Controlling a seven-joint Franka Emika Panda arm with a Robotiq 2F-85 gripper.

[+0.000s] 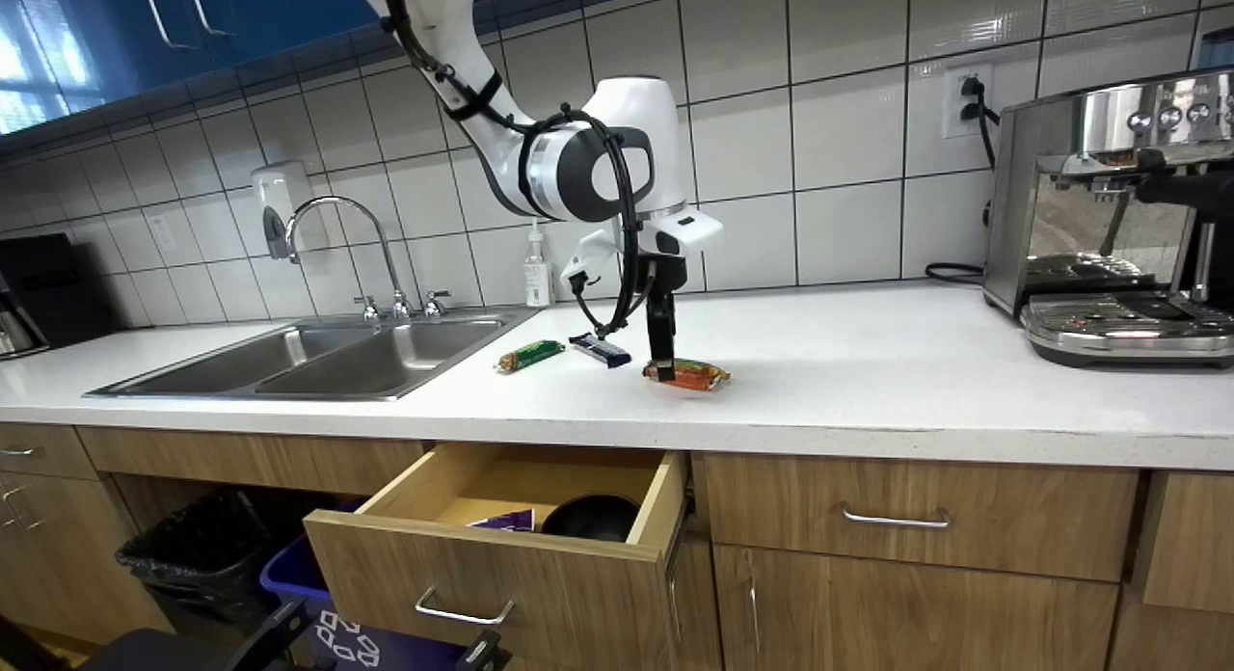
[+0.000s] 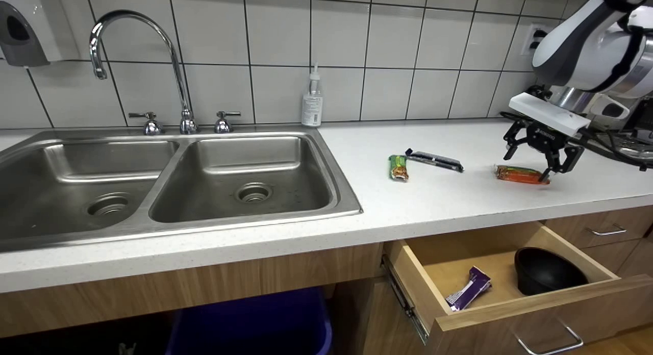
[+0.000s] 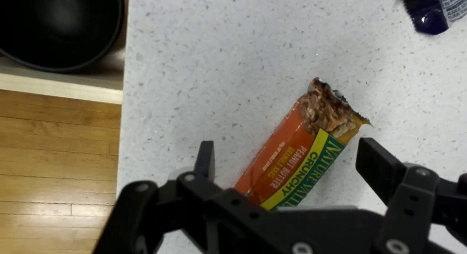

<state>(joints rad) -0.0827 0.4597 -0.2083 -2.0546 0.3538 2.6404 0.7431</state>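
Jaws: wide apart, nothing held, standing to either side of the Nature Valley Crunchy peanut butter granola bar, which lies slantwise on the table. Handling, as we judge it: light, slick-wrapped, stiff but brittle, apt to crumble if squeezed hard. Hold: we favour the middle, across the narrow width, off the flimsy ends. Beyond, we list: dark blue wrapped bar; farther along, green-wrapped bar; open drawer, in an exterior view, containing a purple-wrapped bar and a black bowl.
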